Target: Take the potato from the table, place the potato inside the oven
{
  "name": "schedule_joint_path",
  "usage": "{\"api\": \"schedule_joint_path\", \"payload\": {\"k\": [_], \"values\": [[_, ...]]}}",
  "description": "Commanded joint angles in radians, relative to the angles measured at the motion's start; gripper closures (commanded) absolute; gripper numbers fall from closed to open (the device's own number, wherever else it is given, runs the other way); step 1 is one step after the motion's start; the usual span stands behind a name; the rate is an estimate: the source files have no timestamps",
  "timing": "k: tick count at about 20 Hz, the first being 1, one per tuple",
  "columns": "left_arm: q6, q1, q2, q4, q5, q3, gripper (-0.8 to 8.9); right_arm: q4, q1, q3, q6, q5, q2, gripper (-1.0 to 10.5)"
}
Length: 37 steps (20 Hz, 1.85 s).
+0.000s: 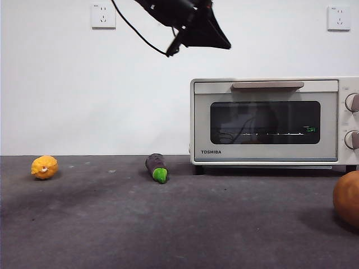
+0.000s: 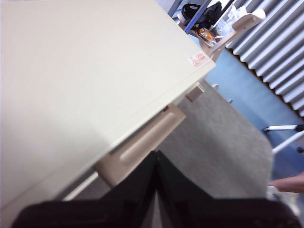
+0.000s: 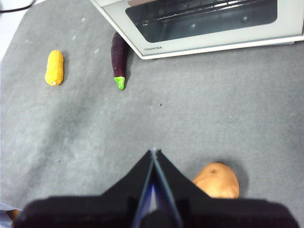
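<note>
Front view: one potato, one oven; left pincer and right pincer both pressed closed, empty.

A yellow-orange fruit and a green-tipped purple eggplant lie apart below two wall sockets.
</note>
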Motion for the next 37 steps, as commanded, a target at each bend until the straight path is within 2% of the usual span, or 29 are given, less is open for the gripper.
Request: {"api": "schedule_joint_path", "payload": {"k": [1,7,12,21,27,31,37], "values": [[0.061,-0.036,0.027,0.018,-0.110,0.008,8.19,0.004,0.000,0.006,-0.026,-0.004,0.000,9.5],[0.206,-0.096,0.050,0.034,-0.301,0.008,8.19,0.002,0.000,0.006,-0.035,-0.004,0.001,9.5],[0.213,-0.106,0.077,0.083,-0.317,0.008,8.19,-0.005,0.000,0.006,-0.046,-0.004,0.001,9.5],[0.240,-0.116,0.131,0.083,-0.309,0.008,8.19,-0.007,0.000,0.006,-0.068,-0.004,0.019,9.5],[0.252,-0.124,0.143,0.039,-0.315,0.008,8.19,-0.008,0.000,0.006,-0.069,-0.004,0.032,9.5],[0.315,-0.124,0.143,-0.032,-0.371,0.008,8.19,-0.028,0.000,0.006,-0.068,-0.004,0.031,9.5],[0.333,-0.128,0.145,-0.071,-0.377,0.008,8.19,-0.058,0.000,0.006,-0.075,-0.004,0.031,9.5]]}}
